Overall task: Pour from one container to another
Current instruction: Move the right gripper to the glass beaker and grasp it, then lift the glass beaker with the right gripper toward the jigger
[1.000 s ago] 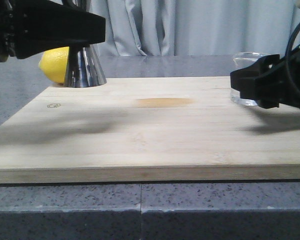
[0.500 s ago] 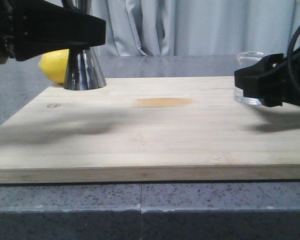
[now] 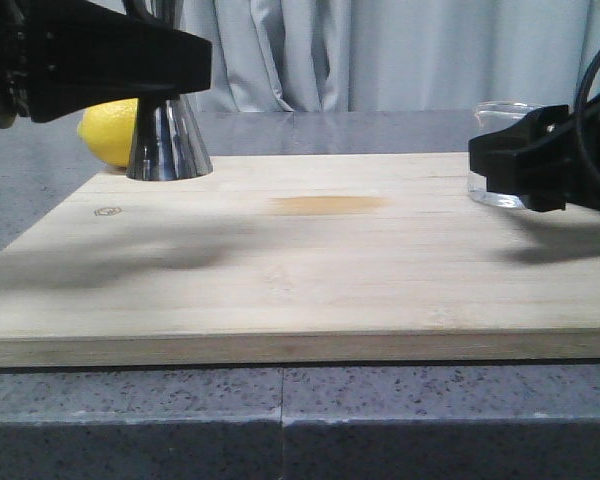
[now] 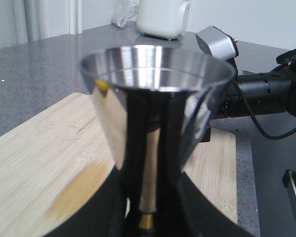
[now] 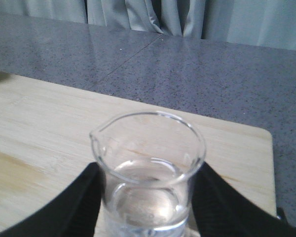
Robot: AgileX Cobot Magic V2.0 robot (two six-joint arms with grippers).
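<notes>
Both claws closed on their vessels over the cutting board [image 3: 300, 270]

The right gripper [image 5: 148, 197] clamps the glass beaker [image 5: 149, 173], part-filled with clear liquid, at the board's far right edge; the left gripper [image 4: 148, 217] clasps the steel jigger [image 4: 155, 98] at its waist, upright in the air above the board's left part.

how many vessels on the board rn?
1. The steel jigger is held in the air above the board's left part, in the left gripper; the glass beaker sits at the far right edge, between the right gripper's fingers.
</notes>
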